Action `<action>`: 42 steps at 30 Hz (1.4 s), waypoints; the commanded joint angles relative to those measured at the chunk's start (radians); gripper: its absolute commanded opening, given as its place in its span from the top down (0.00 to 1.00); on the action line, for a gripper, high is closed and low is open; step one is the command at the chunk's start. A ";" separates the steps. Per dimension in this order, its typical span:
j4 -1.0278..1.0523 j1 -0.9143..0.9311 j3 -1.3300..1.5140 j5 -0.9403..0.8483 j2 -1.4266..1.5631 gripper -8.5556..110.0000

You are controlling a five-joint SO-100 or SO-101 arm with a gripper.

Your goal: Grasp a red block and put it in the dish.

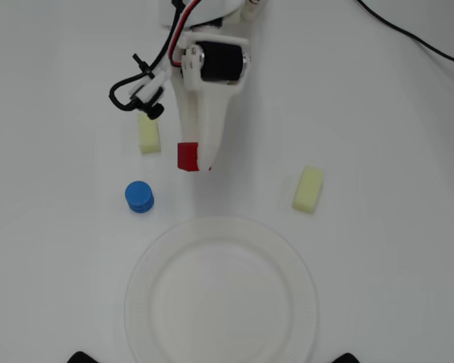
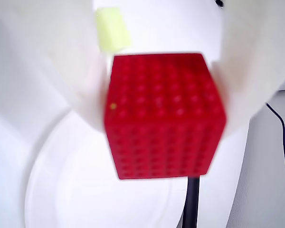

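The red block (image 1: 188, 156) is a small bright red cube, clamped between my white fingers. My gripper (image 1: 194, 159) is shut on it and points toward the dish. In the wrist view the red block (image 2: 164, 114) fills the middle, with a white finger (image 2: 80, 71) pressed on each side of it. The dish (image 1: 133, 281), a wide white plate with a ribbed rim, lies at the bottom centre of the overhead view. The block is apart from the dish's near rim, a short way above it in that view. The dish (image 2: 61, 190) shows behind the block in the wrist view.
A blue cylinder (image 1: 139, 197) stands left of the block. One pale yellow block (image 1: 149, 134) lies beside my gripper on the left, another (image 1: 308, 189) to the right. A black cable (image 1: 408, 34) runs along the top right. Two dark feet (image 1: 82, 357) sit at the bottom edge.
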 commanded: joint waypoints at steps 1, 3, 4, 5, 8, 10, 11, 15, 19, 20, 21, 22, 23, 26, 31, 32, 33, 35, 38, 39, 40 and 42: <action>-0.060 -0.015 -0.132 0.005 -0.123 0.93; -0.060 -0.023 -0.227 0.023 -0.236 0.93; -0.060 -0.025 -0.273 0.032 -0.288 0.93; -0.060 -0.028 -0.314 0.040 -0.337 0.93; -0.057 -0.035 -0.416 0.052 -0.465 0.93; -0.057 -0.041 -0.459 0.054 -0.531 0.93; -0.057 -0.044 -0.472 0.054 -0.560 0.93; -0.055 -0.055 -0.505 0.060 -0.650 0.93; -0.044 -0.064 -0.514 0.077 -0.703 0.93; -0.035 -0.066 -0.514 0.078 -0.710 0.93; -0.028 -0.067 -0.512 0.078 -0.716 0.93; -0.025 -0.067 -0.506 0.078 -0.719 0.93; -0.025 -0.067 -0.500 0.075 -0.721 0.93; -0.020 -0.066 -0.489 0.066 -0.723 0.92; 0.037 -0.058 -0.488 0.078 -0.695 0.83; 0.044 -0.057 -0.485 0.080 -0.686 0.81; 0.049 -0.055 -0.477 0.084 -0.673 0.79; 0.060 -0.052 -0.463 0.091 -0.647 0.76; 0.106 -0.048 -0.456 0.098 -0.604 0.70; 0.127 -0.046 -0.456 0.098 -0.586 0.69; 0.150 -0.044 -0.456 0.095 -0.569 0.68; 0.202 -0.041 -0.456 0.097 -0.523 0.66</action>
